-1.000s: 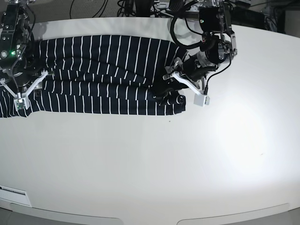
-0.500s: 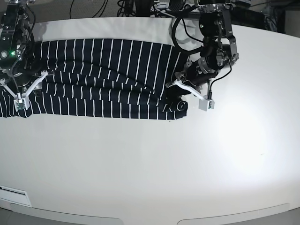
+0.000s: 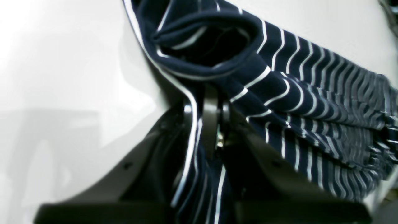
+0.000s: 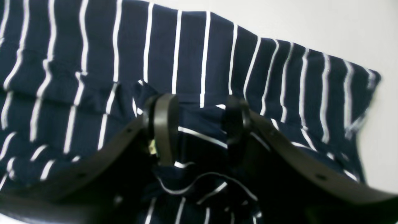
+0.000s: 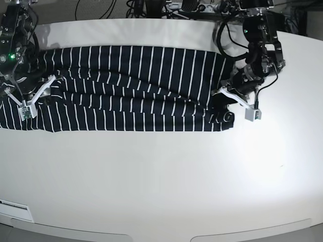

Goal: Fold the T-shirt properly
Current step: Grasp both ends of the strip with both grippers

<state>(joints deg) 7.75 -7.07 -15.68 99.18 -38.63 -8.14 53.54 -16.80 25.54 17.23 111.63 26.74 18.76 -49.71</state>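
Observation:
The T-shirt (image 5: 131, 85), dark navy with thin white stripes, lies stretched in a long band across the far half of the white table (image 5: 161, 176). My left gripper (image 5: 223, 103) is at the shirt's right end. In the left wrist view it (image 3: 211, 109) is shut on a fold of the shirt (image 3: 295, 93), with a rolled edge above the fingertips. My right gripper (image 5: 31, 95) is at the shirt's left end. In the right wrist view it (image 4: 200, 124) is over the shirt (image 4: 202, 46), with nothing between its fingers, which stand a little apart.
Cables and equipment (image 5: 166, 7) lie past the table's far edge. A white label (image 5: 12, 204) sits at the near left rim. The shirt's left end runs off the left side of the base view.
My left gripper has moved to the right with the shirt's end, dragging the whole shirt along. My right gripper has hardly moved.

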